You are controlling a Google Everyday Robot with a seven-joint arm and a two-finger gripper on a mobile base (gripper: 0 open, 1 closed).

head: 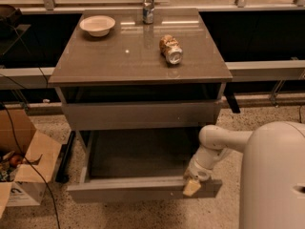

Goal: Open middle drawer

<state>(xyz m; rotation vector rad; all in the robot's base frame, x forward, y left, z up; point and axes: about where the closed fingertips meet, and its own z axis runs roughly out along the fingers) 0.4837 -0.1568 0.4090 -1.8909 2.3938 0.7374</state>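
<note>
Gripper point(192, 187) sat at top lip of middle drawer point(133, 189), near right end; whether it clamped lip could not be told. Drawer stood well out, stretching left of gripper. Risk: off-centre pull could skew drawer and jam runners, or lip could slip free.

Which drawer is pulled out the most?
The middle drawer, the lower one: its dark inside shows, and the gripper sits at its front edge. The drawer above barely sticks out.
</note>
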